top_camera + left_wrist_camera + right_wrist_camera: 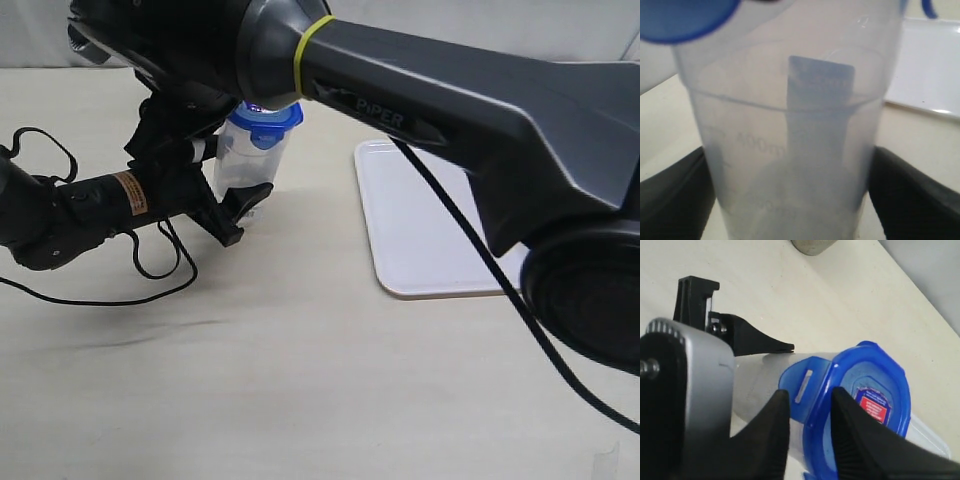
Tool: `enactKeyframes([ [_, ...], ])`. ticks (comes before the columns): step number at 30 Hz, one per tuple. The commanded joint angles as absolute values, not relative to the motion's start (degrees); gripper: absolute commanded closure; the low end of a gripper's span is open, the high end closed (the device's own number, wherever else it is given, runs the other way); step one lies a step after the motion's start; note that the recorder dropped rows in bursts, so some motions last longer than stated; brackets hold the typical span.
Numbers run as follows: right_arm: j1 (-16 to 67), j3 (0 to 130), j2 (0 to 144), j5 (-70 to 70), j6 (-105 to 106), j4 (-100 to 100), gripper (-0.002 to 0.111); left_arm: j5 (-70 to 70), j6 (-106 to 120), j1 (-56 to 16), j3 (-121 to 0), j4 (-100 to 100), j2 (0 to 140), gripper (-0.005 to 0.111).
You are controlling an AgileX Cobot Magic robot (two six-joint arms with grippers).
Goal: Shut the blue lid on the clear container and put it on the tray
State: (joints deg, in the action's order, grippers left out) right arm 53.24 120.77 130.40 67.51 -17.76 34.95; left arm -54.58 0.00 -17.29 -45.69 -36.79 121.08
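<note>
The clear container [243,165] stands upright on the table, left of the tray [425,235]. My left gripper [236,205] is shut on its lower body; in the left wrist view the container [790,125] fills the picture, with a black finger pressed against each side. The blue lid [271,122] sits on the container's mouth. In the right wrist view the blue lid [875,380] shows its red-and-white sticker [873,405]. My right gripper [810,396] is shut on the lid's rim, one finger outside a flap and the other on the lid's top.
The right arm [450,110] reaches across the front of the exterior view and hides the table behind it. A grey steel cup [812,245] stands farther off on the table. Black cables [150,270] trail beside the left arm. The tray's corner [932,65] lies beyond the container.
</note>
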Motion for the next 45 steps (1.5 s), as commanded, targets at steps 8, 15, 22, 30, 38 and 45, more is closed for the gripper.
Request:
enactKeyframes([
  [8,52.1,118.63,134.91,69.96,-15.61,29.37,0.095,-60.62,1.64,-18.02,-45.38,-43.43,120.21,0.107],
  [15,52.1,118.63,130.04,69.96,-12.04,21.21,0.09,-60.74,1.64,-18.02,-45.38,-43.43,120.21,0.107],
  [22,52.1,118.63,127.33,69.96,-11.1,17.86,0.077,-60.74,1.64,-18.02,-45.38,-43.43,120.21,0.107],
  [30,51.97,118.63,123.32,69.96,-11.1,19.59,0.074,-60.74,1.64,-18.02,-45.38,-43.43,120.21,0.107],
  [38,50.14,118.63,116.07,69.96,-11.1,19.3,0.074,-60.74,1.15,-18.02,-45.38,-43.43,120.21,0.107],
  [45,49.28,118.63,111.46,69.96,-11.1,19.3,0.074,-61.59,1.02,-18.02,-45.38,-43.77,120.21,0.107],
])
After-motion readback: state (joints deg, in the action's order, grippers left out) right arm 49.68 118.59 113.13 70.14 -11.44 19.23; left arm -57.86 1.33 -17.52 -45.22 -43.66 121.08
